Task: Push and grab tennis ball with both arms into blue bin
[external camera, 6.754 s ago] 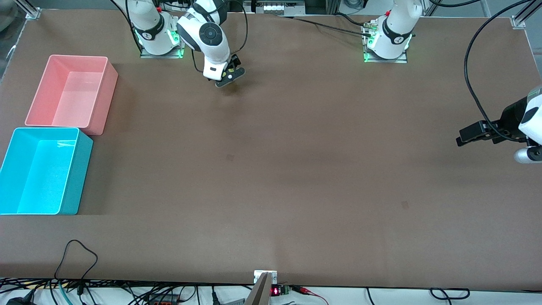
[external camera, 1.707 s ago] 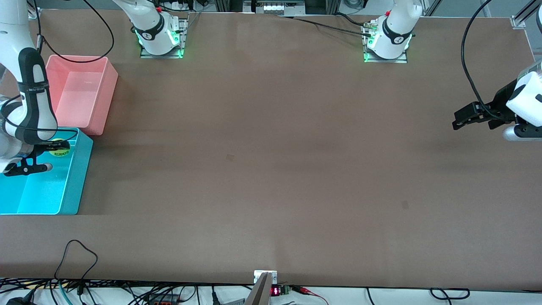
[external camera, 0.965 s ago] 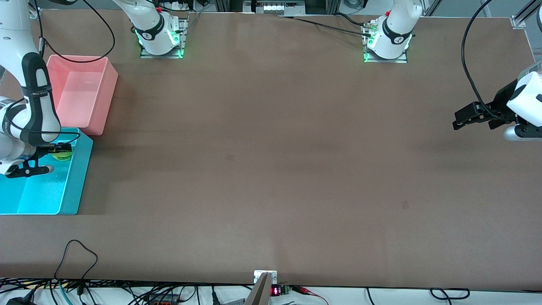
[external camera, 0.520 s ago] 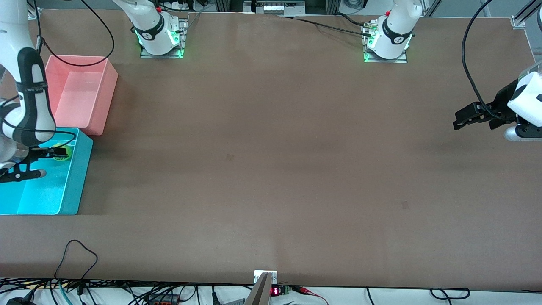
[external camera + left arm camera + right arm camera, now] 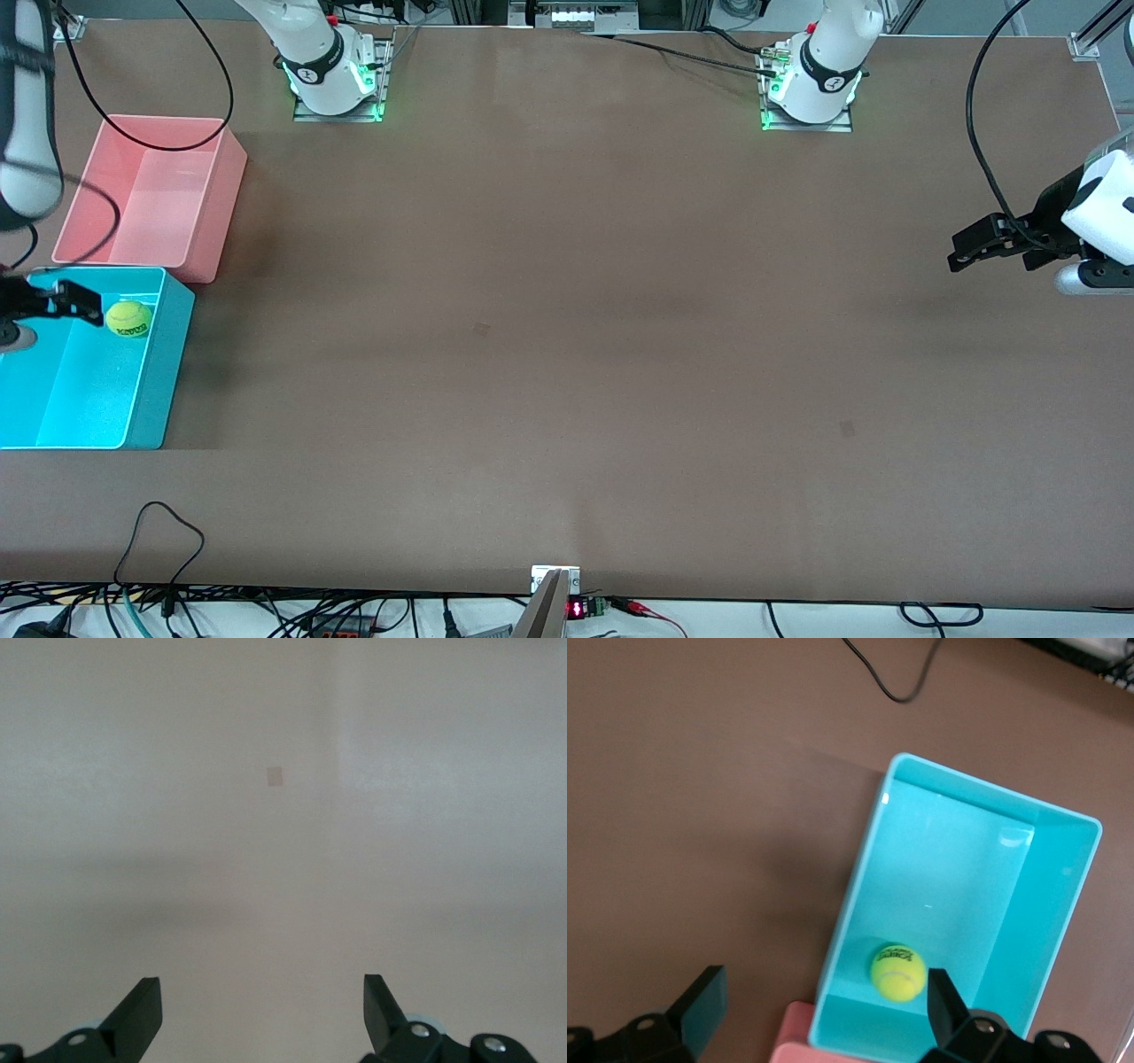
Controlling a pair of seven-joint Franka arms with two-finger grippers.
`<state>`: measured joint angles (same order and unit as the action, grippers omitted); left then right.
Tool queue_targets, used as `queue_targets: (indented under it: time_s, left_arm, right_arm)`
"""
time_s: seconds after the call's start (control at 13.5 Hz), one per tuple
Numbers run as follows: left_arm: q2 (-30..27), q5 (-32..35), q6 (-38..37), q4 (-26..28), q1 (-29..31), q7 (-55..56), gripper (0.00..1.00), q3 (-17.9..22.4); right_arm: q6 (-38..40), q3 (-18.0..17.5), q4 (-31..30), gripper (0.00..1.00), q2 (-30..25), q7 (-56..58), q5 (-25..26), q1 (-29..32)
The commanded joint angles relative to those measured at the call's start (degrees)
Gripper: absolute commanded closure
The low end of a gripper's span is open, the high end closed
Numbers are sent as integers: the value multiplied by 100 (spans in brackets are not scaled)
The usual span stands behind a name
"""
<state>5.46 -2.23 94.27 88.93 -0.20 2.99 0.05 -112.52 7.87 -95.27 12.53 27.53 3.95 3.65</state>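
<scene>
Brown table point(image 5: 567, 354) fills the front view. Blue bin point(image 5: 159, 372) at lower left, pink bin point(image 5: 142, 190) just above it, walls about touching. Right gripper point(image 5: 40, 306) hangs over the blue bin at the frame's left edge, partly cropped; wrist view shows its fingers point(image 5: 943, 997) spread wide, empty. Left gripper point(image 5: 997, 248) waits at the right edge, spread wide, over bare table. Tennis ball point(image 5: 128, 319) lies inside the blue bin, in the corner nearest the pink bin.

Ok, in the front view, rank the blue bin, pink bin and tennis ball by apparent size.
1. blue bin and pink bin: alike, so not ranked; the blue one lies nearer the camera and is cut by the frame edge.
2. tennis ball: smallest.
</scene>
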Motion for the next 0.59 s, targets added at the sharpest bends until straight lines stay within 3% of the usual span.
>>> queue_targets:
  time_s: [0.0, 0.22, 0.52]
  left_arm:
    - [-46, -40, -23, 1, -7, -97, 0, 30]
    - [-46, -40, -23, 1, 2, -105, 0, 56]
    - [-46, -40, -14, 1, -7, -97, 0, 56]
  right_arm:
    - [667, -347, -185, 0, -715, -562, -226, -74]
    - [1214, -540, -167, 0, -1164, -1371, -684, -215]
    - [1776, -760, 69, 0, -1315, -1979, -633, -224]
